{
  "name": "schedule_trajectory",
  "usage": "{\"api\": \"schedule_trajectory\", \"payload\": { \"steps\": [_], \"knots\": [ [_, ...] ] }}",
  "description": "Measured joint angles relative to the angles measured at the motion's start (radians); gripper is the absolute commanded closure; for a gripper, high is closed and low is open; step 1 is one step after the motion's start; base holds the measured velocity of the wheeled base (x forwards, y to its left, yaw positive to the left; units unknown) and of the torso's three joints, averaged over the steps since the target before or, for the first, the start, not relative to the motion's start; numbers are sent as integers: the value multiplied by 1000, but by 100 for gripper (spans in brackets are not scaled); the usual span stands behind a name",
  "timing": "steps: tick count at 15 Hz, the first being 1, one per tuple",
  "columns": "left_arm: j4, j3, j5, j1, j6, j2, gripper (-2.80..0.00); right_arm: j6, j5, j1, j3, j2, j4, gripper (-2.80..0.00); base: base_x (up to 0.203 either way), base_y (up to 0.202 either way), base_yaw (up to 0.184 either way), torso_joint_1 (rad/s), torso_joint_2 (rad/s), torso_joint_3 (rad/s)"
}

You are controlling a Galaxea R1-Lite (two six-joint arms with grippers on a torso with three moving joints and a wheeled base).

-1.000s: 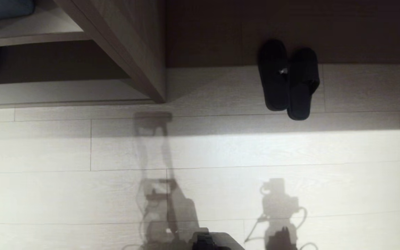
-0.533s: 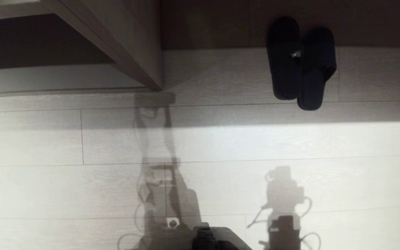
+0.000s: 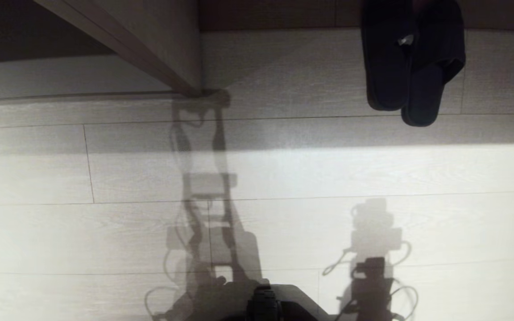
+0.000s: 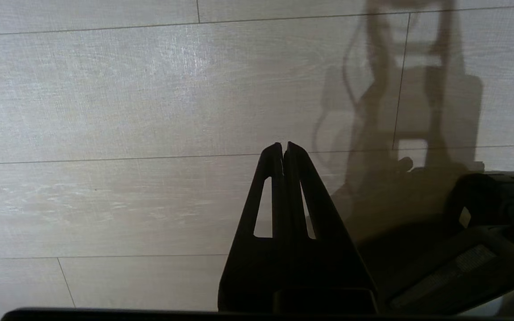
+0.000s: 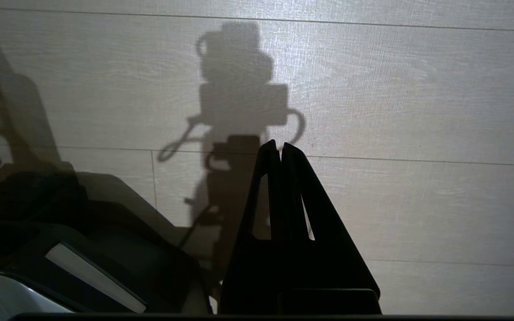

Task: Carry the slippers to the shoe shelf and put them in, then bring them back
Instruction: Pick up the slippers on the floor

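2 dark slippers (image 3: 411, 62) are lying side by side and touching on the pale plank floor (image 3: 283, 232), at the far right of the head view, their toe ends running out past the far edge of the picture and their heel ends pointing toward the robot; the right one is sitting slightly nearer than the left one, and a small pale spot is showing between them. They are resting in a band of shade, with a brightly lit strip of floor lying nearer the robot. At the far left, the shoe shelf (image 3: 150, 49) is showing as a grey-brown slanted panel meeting the floor, with a pale base board (image 3: 60, 82) running off to the left beneath a dark opening; the slippers are sitting well apart from it, off to its right. Neither arm is appearing in the head view, only their shadows falling across the planks and a dark part of the robot's body (image 3: 263, 305) at the near edge. In the left wrist view, the left gripper (image 4: 283, 149) is hanging over bare floor with its 2 fingers pressed together and nothing between them. In the right wrist view, the right gripper (image 5: 278, 147) is doing the same, fingers closed tip to tip on nothing, above lit planks.
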Motion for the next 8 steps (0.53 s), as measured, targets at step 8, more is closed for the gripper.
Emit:
{"api": "schedule_trajectory", "payload": {
  "steps": [8],
  "knots": [
    [0, 0, 0, 0, 0, 0, 0, 1, 0, 0, 0, 1, 0, 0, 0, 0, 0, 0, 1, -70]
  ]
}}
